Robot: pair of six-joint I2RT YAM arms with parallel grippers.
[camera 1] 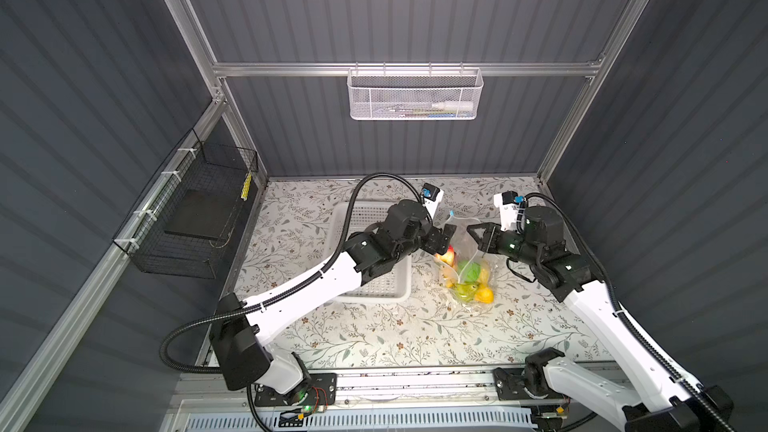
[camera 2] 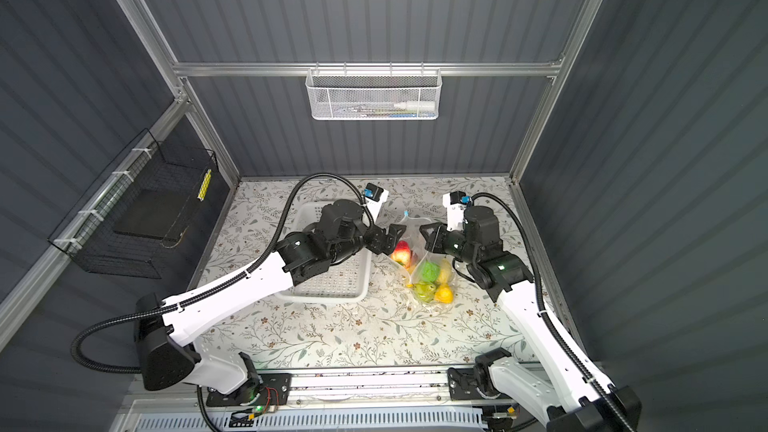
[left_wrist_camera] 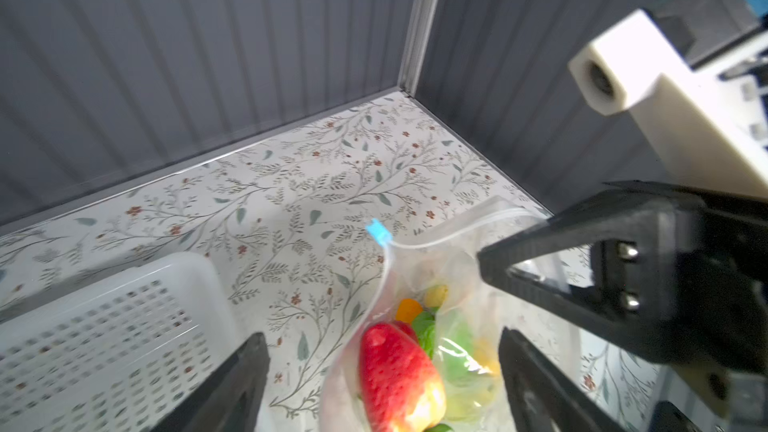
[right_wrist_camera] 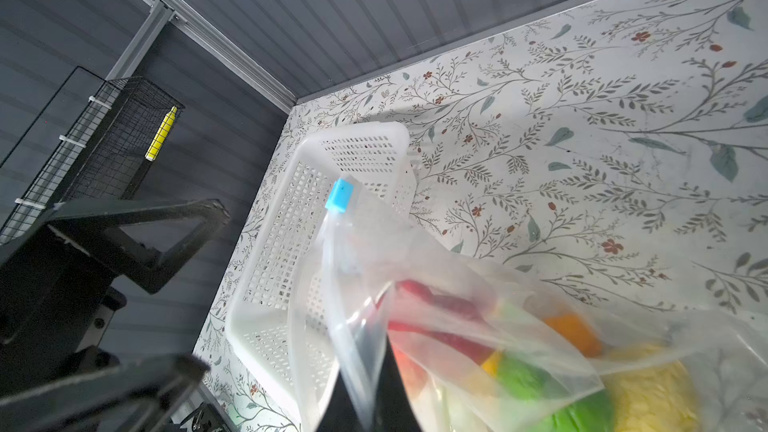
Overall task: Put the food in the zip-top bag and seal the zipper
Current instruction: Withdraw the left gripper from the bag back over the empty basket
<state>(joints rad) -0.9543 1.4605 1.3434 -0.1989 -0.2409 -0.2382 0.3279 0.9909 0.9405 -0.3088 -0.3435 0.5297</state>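
Note:
The zip-top bag is held upright over the floral table, right of the white basket, mouth up. Inside it is the food: a red strawberry near the mouth, a round green fruit and a yellow lemon deeper in. The zipper's light-blue slider sits at one end of the open mouth. My left gripper is open, its fingers empty by the bag's mouth. My right gripper is shut on the bag's mouth edge.
The white basket shows no food where it is not covered by my left arm. A white mesh basket hangs on the back wall. A black wire basket with a yellow marker hangs on the left wall.

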